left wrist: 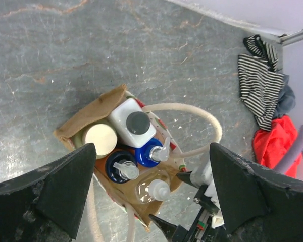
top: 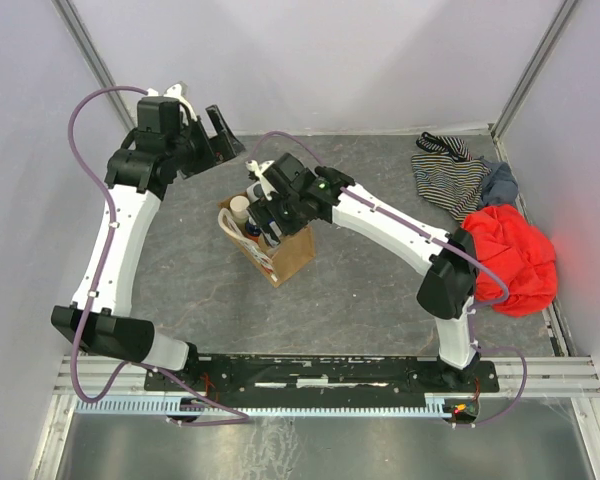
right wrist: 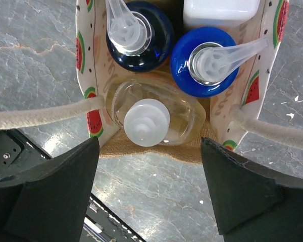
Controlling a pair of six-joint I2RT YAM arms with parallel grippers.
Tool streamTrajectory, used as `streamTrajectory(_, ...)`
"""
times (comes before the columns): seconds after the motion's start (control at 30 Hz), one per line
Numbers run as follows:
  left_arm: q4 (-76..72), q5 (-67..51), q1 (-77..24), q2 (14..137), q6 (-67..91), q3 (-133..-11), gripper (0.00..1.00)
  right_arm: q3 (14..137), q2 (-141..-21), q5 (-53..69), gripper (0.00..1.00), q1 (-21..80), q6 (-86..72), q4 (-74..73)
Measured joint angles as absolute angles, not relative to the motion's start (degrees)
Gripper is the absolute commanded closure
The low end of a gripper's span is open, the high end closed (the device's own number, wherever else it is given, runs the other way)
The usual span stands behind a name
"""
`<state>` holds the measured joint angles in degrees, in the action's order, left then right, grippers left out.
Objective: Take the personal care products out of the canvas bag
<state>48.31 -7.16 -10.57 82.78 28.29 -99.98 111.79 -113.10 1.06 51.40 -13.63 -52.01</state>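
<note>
The canvas bag [top: 285,262] stands upright at the table's middle, and its tan wall [left wrist: 83,118] shows in the left wrist view. It holds a white flat bottle [left wrist: 134,123], a pale-green cylinder with a cream cap [left wrist: 100,138], two blue-topped pump bottles [left wrist: 120,166] [left wrist: 152,151] and a clear bottle [left wrist: 154,189] with a white cap. My right gripper [top: 270,218] is open just above the bag's near end, straddling the clear bottle [right wrist: 149,118] without touching it. My left gripper [top: 220,135] is open and empty, high behind the bag.
A red cloth [top: 510,255], a striped garment [top: 450,170] and a grey-blue cloth [top: 498,185] lie at the right. The bag's cream rope handles [right wrist: 40,116] hang out on both sides. Frame posts stand at the back corners.
</note>
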Motion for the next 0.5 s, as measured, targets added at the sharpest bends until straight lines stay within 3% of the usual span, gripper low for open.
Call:
streamTrajectory(0.27, 50.17, -6.07, -10.74, 82.65, 28.27, -97.23, 0.01, 109.25, -115.00, 0.93, 0.07, 51.83, -12.14, -48.21)
streamTrajectory(0.5, 50.72, -6.04, -10.74, 80.71, 28.18, -96.09, 0.01, 104.31, -115.22, 3.16, 0.06, 51.83, -1.76, -42.37)
